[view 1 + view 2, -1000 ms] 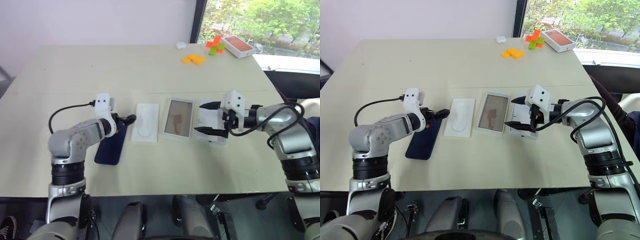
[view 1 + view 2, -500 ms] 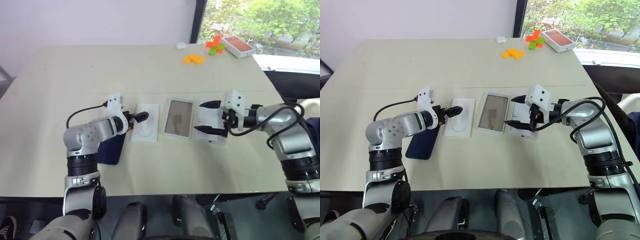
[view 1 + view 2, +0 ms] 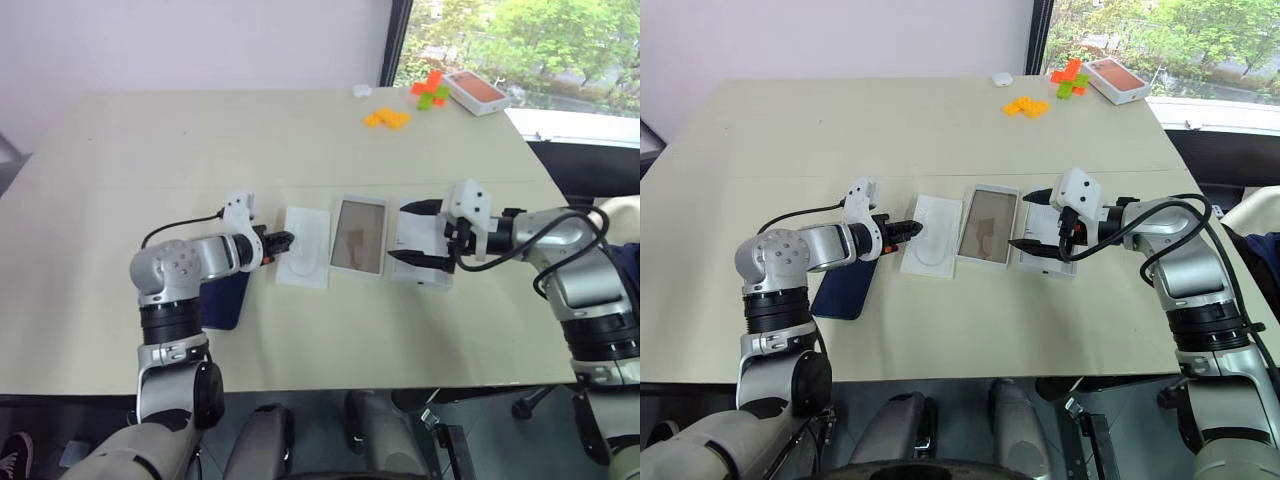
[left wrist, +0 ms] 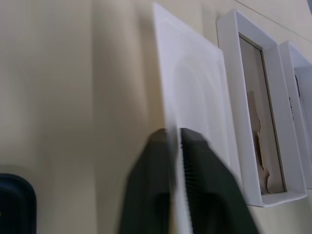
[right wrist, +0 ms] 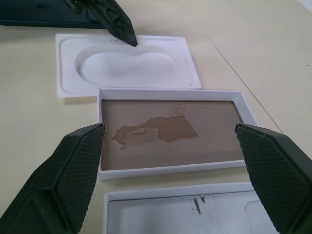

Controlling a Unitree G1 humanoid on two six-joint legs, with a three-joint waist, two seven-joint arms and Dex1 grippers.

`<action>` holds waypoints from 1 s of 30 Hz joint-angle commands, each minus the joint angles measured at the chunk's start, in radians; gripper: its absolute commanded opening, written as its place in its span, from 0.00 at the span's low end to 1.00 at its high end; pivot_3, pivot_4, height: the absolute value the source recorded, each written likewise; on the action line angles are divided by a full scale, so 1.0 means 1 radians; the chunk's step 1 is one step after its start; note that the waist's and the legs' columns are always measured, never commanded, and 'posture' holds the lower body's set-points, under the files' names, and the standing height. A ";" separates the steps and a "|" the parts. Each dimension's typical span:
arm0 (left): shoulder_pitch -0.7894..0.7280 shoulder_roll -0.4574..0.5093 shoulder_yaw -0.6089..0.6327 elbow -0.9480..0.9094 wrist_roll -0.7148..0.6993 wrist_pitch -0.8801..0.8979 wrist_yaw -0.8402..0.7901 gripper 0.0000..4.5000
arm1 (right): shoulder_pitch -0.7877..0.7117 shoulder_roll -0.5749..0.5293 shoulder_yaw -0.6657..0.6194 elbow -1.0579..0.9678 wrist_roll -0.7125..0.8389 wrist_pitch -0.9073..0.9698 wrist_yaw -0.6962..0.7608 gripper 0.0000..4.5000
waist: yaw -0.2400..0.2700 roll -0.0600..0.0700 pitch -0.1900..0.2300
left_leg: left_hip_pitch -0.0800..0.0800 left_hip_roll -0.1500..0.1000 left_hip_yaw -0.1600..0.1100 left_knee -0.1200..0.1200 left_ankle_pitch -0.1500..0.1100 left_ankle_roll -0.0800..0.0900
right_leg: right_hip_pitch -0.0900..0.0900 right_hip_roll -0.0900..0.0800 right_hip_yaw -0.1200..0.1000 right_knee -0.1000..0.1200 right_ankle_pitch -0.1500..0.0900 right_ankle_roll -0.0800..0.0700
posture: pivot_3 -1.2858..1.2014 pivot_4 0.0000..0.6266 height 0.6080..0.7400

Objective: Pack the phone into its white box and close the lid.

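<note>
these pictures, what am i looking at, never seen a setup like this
A two-armed robot at a table. Two pictures come from cameras in its head, looking down; the other two from a camera on each wrist. On the table, from its left: a dark phone, a flat white insert, the open white box and its lid. Farther off lie coloured blocks and an orange-topped box. The left gripper has its fingers shut on the insert's edge. The right gripper hangs open above the lid, holding nothing.

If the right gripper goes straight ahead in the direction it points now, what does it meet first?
Probably the white box: the right gripper stands open over the lid and points across it at the box's brownish floor. The flat white insert lies beyond. The gripper's height is unclear, so it may pass above.
</note>
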 commanded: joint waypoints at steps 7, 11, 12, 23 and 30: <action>-0.037 -0.040 0.194 -0.061 -0.102 0.060 0.016 0.00 | -0.018 -0.008 -0.036 -0.008 0.016 -0.013 0.001 1.00 | 0.000 0.000 0.000 | 0.000 0.000 0.000 0.000 0.000 0.000 | 0.000 0.000 0.000 0.000 0.000 0.000 | 0.52 0.24 1.00; -0.072 -0.056 0.336 -0.056 -0.169 0.112 0.038 0.00 | -0.019 -0.014 -0.041 0.000 0.021 -0.009 0.010 1.00 | 0.000 0.000 0.000 | 0.000 0.000 0.000 0.000 0.000 0.000 | 0.000 0.000 0.000 0.000 0.000 0.000 | 0.52 0.24 1.00; -0.086 -0.062 0.370 -0.048 -0.185 0.129 0.044 0.00 | -0.020 -0.017 -0.045 0.005 0.029 -0.002 0.016 1.00 | 0.000 0.000 0.000 | 0.000 0.000 0.000 0.000 0.000 0.000 | 0.000 0.000 0.000 0.000 0.000 0.000 | 0.52 0.24 1.00; -0.183 -0.184 0.260 0.111 -0.113 -0.035 0.107 0.00 | -0.006 -0.063 -0.067 0.062 0.050 0.038 0.063 1.00 | 0.001 -0.001 0.000 | -0.001 -0.002 0.000 0.000 0.000 0.000 | 0.001 -0.001 0.000 -0.002 0.000 0.001 | 0.52 0.24 1.00; -0.236 -0.196 0.087 0.272 -0.049 -0.175 0.033 0.00 | 0.073 -0.111 -0.099 0.009 0.072 0.059 0.069 1.00 | 0.001 -0.001 0.000 | 0.000 -0.002 0.000 0.000 0.000 -0.001 | 0.001 0.000 0.000 -0.002 0.000 0.001 | 0.52 0.24 1.00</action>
